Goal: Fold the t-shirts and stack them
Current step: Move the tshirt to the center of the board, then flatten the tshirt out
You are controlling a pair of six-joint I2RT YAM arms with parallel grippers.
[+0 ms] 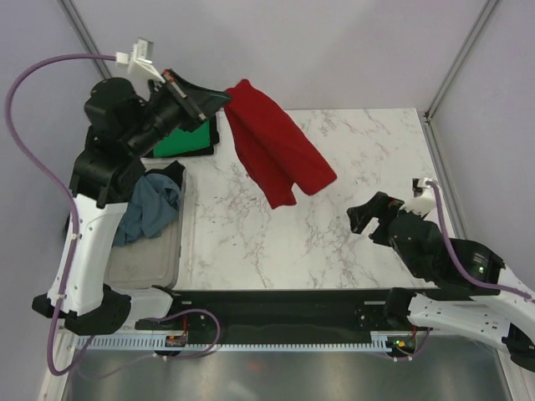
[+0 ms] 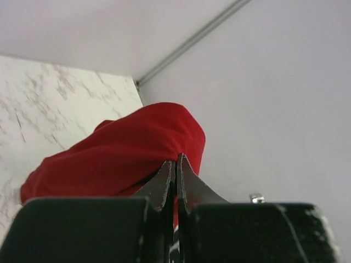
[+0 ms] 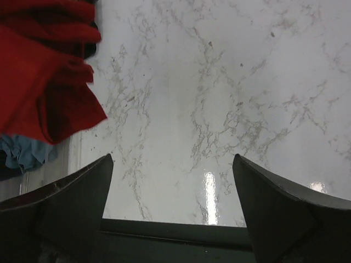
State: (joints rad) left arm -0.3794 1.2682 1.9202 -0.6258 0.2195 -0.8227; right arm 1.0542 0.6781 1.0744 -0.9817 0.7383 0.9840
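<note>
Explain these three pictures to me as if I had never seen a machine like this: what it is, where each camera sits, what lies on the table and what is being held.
This is a robot with two arms bolted at the near edge of a marble table. The wide picture looks down from above and behind the arms. The other two come from small cameras on the wrists, so each shows its own fingers at the bottom.

The left gripper is pinched shut on a dark red t-shirt, lifted so the cloth hangs over the table. The left wrist view shows the closed fingers with red cloth bunched around them. The right gripper is wide open, holds nothing and hangs over bare marble.

At the far left lies a bright green shirt. Nearer, a clear plastic tub holds a crumpled grey-blue shirt.
</note>
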